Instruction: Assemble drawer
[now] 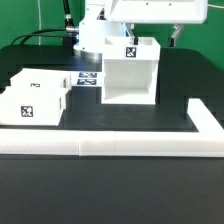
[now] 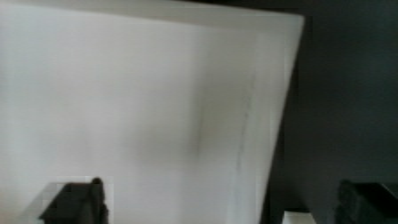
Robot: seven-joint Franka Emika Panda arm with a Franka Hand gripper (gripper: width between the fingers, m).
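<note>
The drawer's large white housing (image 1: pixel 130 75) stands upright in the middle of the black table, its open face toward the front and a square tag on its top. Two smaller white trays (image 1: pixel 35 97) with tags lie one behind the other at the exterior view's left. My gripper (image 1: pixel 153 37) hangs just above the housing's top, wide open and empty. In the wrist view a white panel of the housing (image 2: pixel 151 110) fills most of the picture. The gripper (image 2: pixel 219 205) has one dark fingertip on each side, with the panel's edge and a dark gap between them.
The marker board (image 1: pixel 88 79) lies flat between the trays and the housing. A long low white border wall (image 1: pixel 110 146) runs along the front and turns up the exterior view's right side (image 1: pixel 208 120). The arm's base and cables are at the back.
</note>
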